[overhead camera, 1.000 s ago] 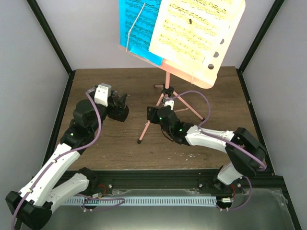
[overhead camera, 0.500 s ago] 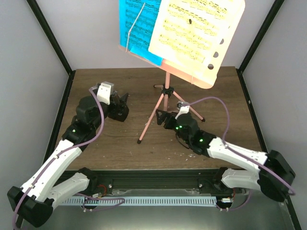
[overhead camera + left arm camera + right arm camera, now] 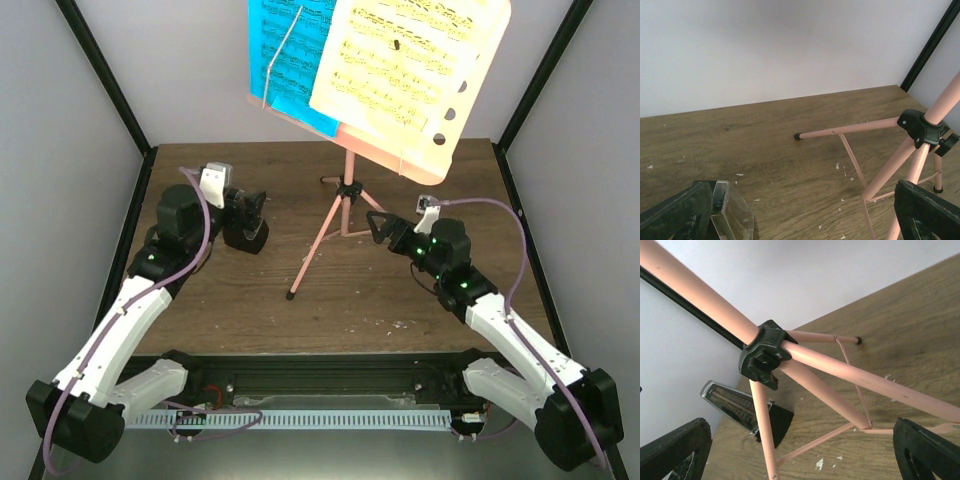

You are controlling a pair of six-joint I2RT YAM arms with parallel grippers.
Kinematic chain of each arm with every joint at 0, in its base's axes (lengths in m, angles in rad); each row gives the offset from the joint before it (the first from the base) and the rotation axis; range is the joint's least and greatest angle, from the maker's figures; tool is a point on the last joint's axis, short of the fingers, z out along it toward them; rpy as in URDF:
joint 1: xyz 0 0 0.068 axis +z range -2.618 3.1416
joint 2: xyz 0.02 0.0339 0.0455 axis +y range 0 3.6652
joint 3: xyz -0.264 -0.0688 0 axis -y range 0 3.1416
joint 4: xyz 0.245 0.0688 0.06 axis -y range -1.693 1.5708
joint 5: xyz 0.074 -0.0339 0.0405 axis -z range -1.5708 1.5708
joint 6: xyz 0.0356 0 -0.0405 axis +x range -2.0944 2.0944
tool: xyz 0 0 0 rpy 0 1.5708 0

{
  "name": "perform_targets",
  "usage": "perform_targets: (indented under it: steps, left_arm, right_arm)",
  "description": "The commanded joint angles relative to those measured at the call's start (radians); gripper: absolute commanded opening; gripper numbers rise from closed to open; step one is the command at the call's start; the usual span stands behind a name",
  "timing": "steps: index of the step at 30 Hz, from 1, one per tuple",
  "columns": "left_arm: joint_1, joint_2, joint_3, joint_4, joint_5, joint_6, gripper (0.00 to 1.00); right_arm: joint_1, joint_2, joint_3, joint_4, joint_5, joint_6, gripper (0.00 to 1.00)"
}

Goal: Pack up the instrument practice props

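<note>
The pink music stand (image 3: 322,238) rises mid-table on its tripod, its desk (image 3: 425,163) up top carrying a cyan page (image 3: 285,60) and a pale-yellow page (image 3: 400,70). Left of it the black metronome (image 3: 246,237) sits on the wood. My left gripper (image 3: 245,203) hangs open just behind and above it, and a clear-edged piece (image 3: 732,217) shows beside one finger (image 3: 675,215). My right gripper (image 3: 384,226) is open to the right of the pole. It faces the black tripod hub (image 3: 762,355) and the legs, with the metronome (image 3: 740,407) beyond. Nothing is held.
The wooden table (image 3: 250,310) is walled by white panels, with black frame posts (image 3: 105,80) at the back corners. Small white flecks (image 3: 838,165) lie on the wood. A black rail (image 3: 320,375) runs along the near edge between the arm bases.
My right arm has swung from in front of the stand's left front leg to the right of the pole, and its jaws have opened wide. My left arm has shifted slightly back.
</note>
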Motion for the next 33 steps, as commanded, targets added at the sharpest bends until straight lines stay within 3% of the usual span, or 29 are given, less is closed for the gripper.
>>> perform_targets:
  steps: [1, 4, 7, 14, 22, 33]
  left_arm:
    - [0.004, -0.053, -0.017, -0.006, -0.005, 0.002, 1.00]
    - [0.004, -0.078, -0.028, -0.004, -0.006, 0.005, 1.00]
    - [0.004, -0.091, -0.032, -0.007, -0.017, 0.015, 1.00]
    - [0.003, -0.089, -0.035, -0.008, -0.008, 0.010, 1.00]
    - [0.004, -0.094, -0.037, -0.010, -0.010, 0.012, 1.00]
    - [0.004, -0.107, -0.039, -0.008, -0.010, 0.013, 1.00]
  right_arm:
    - [-0.014, 0.003, -0.043, 0.063, -0.215, 0.256, 1.00]
    - [-0.013, -0.025, -0.130, 0.191, -0.216, 0.456, 0.98]
    - [-0.012, -0.027, -0.170, 0.268, -0.167, 0.515, 0.96]
    - [-0.004, 0.104, -0.004, 0.236, -0.181, 0.397, 0.93]
    - [0.042, 0.231, 0.127, 0.212, -0.140, 0.266, 0.80]
    - [0.060, 0.270, 0.130, 0.226, -0.045, 0.203, 0.73]
